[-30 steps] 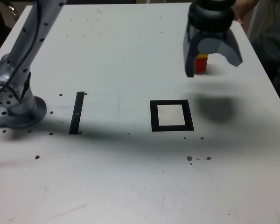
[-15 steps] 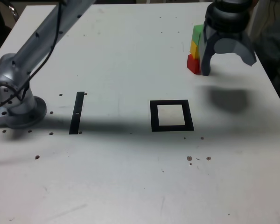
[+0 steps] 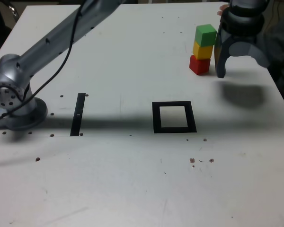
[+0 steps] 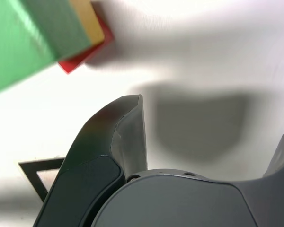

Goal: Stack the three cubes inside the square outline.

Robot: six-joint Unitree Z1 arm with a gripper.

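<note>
The three cubes stand as one tower on the white table, far right in the exterior view: green cube [image 3: 206,34] on yellow cube [image 3: 202,49] on red cube [image 3: 199,65]. The tower stands beyond the square outline [image 3: 174,117], whose white centre holds nothing. My gripper [image 3: 242,66] hangs just to the exterior view's right of the tower, open and holding nothing. In the wrist view the green cube [image 4: 19,42], yellow cube [image 4: 87,21] and red cube [image 4: 85,53] appear blurred beside one dark finger [image 4: 125,137], and a corner of the square outline [image 4: 35,172] shows.
A thin black strip [image 3: 78,113] lies at the exterior view's left, near the arm's grey base [image 3: 14,106]. Small dark specks dot the table. Part of a person's hand [image 3: 223,8] shows at the far edge behind the gripper.
The gripper has drifted to the exterior view's right, away from the tower. The green, yellow and red cubes, mostly hidden behind it before, now show in full. The jaws stayed open.
</note>
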